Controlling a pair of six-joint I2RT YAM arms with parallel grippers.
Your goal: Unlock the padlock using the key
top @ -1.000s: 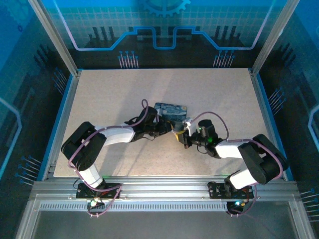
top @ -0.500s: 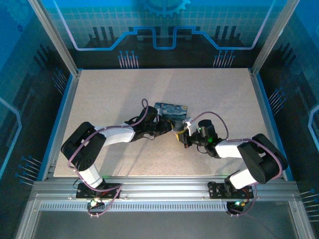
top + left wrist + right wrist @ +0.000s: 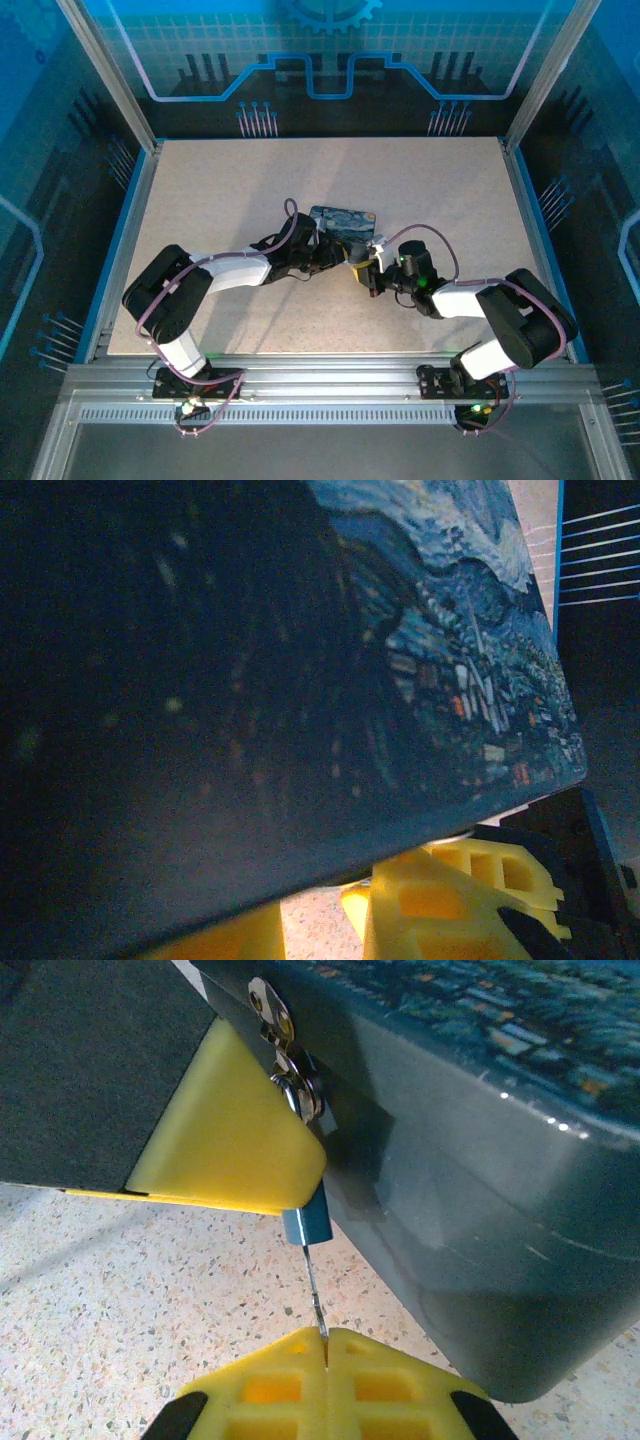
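Thin grey metal key (image 3: 314, 1290) stands 6-to-12, its tip at 12 meeting the small padlock (image 3: 305, 1225) on the hasp (image 3: 268, 1005) of the glossy tin (image 3: 480, 1160). The yellow plastic right gripper (image 3: 325, 1345) pinches it; the left gripper (image 3: 320, 915) holds the padlock.

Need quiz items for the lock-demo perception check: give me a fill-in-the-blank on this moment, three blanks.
1. The right gripper is shut on the ____.
2. The key runs from those fingertips up to the bottom of the ____.
3. The padlock hangs from a hasp on the front of the painted blue ____.

Missing words: key; padlock; tin.
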